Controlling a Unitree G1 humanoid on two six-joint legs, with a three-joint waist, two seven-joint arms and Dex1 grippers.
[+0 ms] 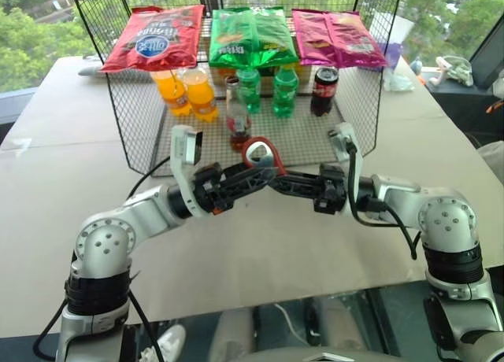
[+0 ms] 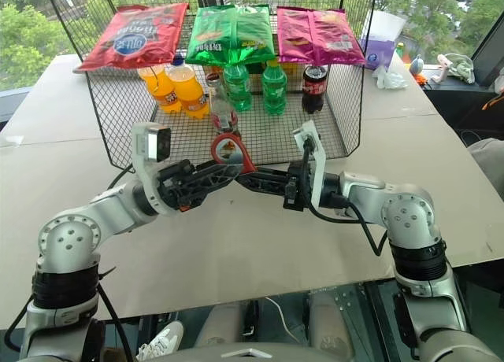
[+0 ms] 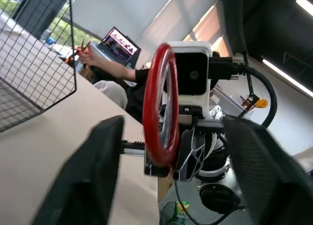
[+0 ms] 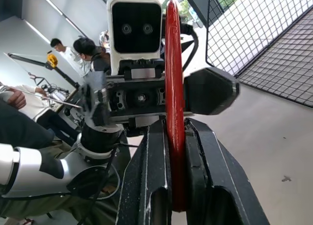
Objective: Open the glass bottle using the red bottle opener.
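Between the two grippers, at the middle of the head views, the opener (image 1: pixel 264 154) stands with its ring head up. The right gripper (image 4: pixel 175 151) has both fingers pressed on its handle, pinching it edge-on. The left gripper (image 3: pixel 164 159) is spread wide, its fingers either side of the ring and clear of it. I judge this a hand-over just finished: the opener now sits in the right gripper alone.

At 12 o'clock from the opener, just beyond it, the bottle (image 1: pixel 237 114) stands upright on the wire shelf floor (image 1: pixel 307 142), touched by neither gripper. Its top is too small to tell whether the cap is on, but nothing suggests it has been opened. So what is left is most of the task: steady the bottle, bring the ring over the cap, lever it off.

Around the bottle stand orange bottles (image 1: pixel 189 90) at 10 o'clock, green bottles (image 1: pixel 268 86) at 1 o'clock and a cola bottle (image 1: pixel 324 88) at 2 o'clock. Three snack bags (image 1: pixel 252 33) hang across the top of the wire rack (image 1: pixel 130 126).

The rack sits on a pale table (image 1: pixel 71 165). Beyond it are windows with trees. The wrist views show people (image 4: pixel 78 51) seated at a bench, one by a laptop (image 3: pixel 120 41).
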